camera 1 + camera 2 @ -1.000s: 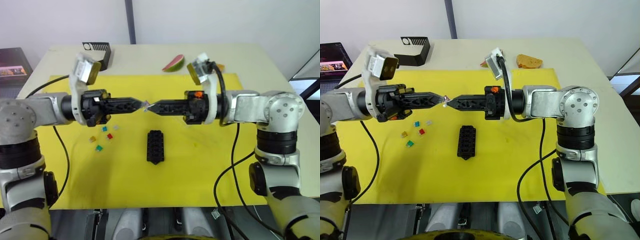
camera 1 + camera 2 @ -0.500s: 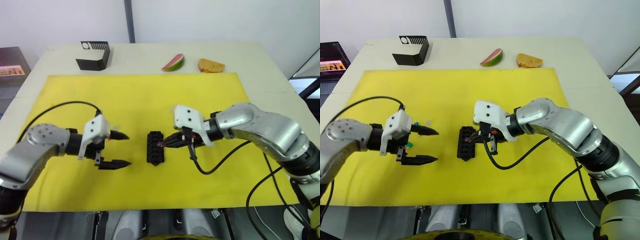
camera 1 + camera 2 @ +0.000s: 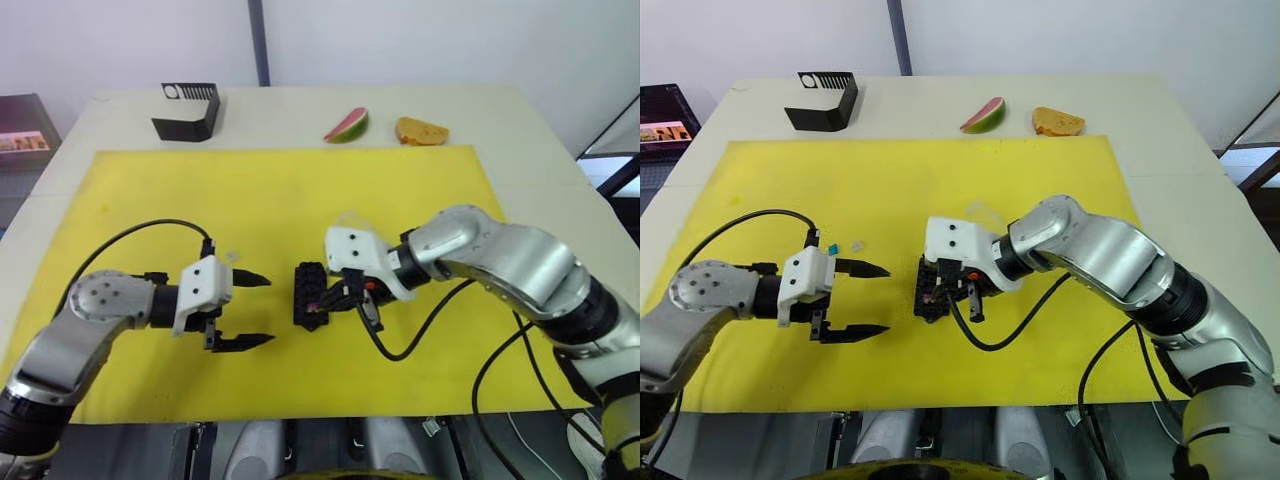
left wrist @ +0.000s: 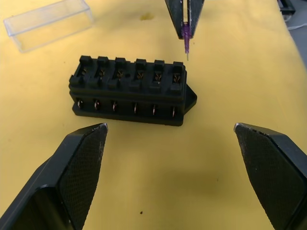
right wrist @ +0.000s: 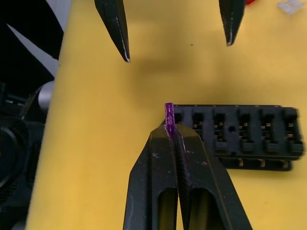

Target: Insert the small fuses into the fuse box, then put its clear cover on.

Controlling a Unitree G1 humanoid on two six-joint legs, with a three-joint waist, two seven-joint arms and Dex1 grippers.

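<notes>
The black fuse box (image 3: 308,278) lies on the yellow mat (image 3: 420,210). My right gripper (image 5: 171,132) is shut on a purple fuse (image 5: 169,114), held prongs down just above one end of the fuse box (image 4: 129,88) and not in a slot. My left gripper (image 3: 264,311) is low over the mat just left of the box, open wide, nothing between its fingers (image 4: 81,163). A teal fuse (image 3: 832,247) and a pale fuse (image 3: 856,243) lie behind the left gripper. The clear cover (image 4: 48,23) lies on the mat beyond the box.
A black bent bracket (image 3: 188,108), a watermelon-slice toy (image 3: 347,125) and a bread-like piece (image 3: 421,130) lie on the table beyond the mat's far edge. Black cables loop from both wrists over the mat's near part.
Earlier both grippers met tip to tip, raised, at the purple fuse. The left one has opened and come down beside the box. The right one carried the fuse down to the box's end.
</notes>
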